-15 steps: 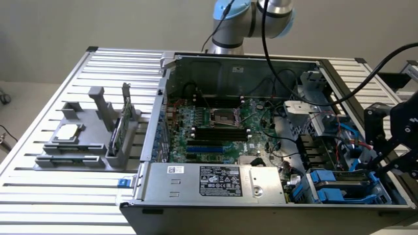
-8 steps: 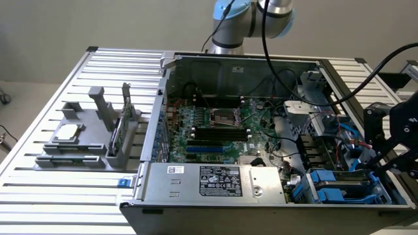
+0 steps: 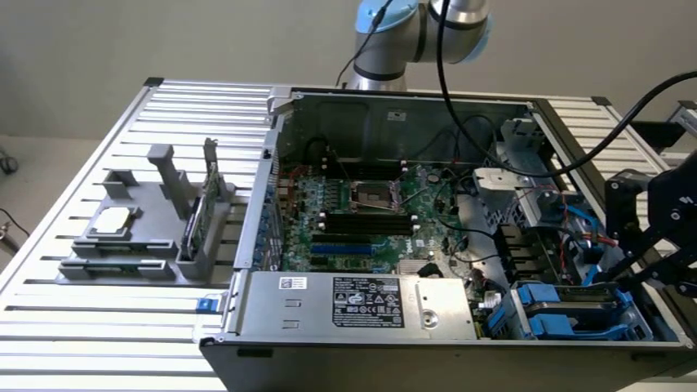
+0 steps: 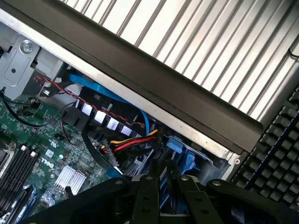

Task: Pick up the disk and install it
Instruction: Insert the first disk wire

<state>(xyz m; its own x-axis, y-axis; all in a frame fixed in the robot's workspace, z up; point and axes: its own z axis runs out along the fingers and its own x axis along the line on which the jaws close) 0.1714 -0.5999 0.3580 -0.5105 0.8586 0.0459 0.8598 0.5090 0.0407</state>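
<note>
Counter (image 3: 65,327): slatted metal, running under and to both sides of the computer case (image 3: 360,363).
Grey holder (image 3: 120,261): on the counter, off the case's side wall on the exterior view's left.
Chip (image 3: 113,219): small silver square lying flat in the holder, well apart from the case.
Circuit card (image 3: 205,216): green, standing on edge in the holder, near the case's outer wall.
Motherboard (image 3: 360,212): green, flat on the case floor, in the middle of the open case.
Power supply (image 3: 360,302): silver box with a black label, along the case's near wall.
Arm (image 3: 419,37): grey with blue caps, rising behind the case's far wall.
Disk (image 3: 561,314): blue-railed, sitting in the drive bay at the case's near corner on the exterior view's right, beside the power supply.
Cables (image 4: 133,140): red, yellow and black, inside the case just beside the bay.
End effector (image 4: 163,177): black, over the bay corner of the case, right at the disk's blue rails; it is nearly closed, but I cannot tell whether it is gripping the disk.
</note>
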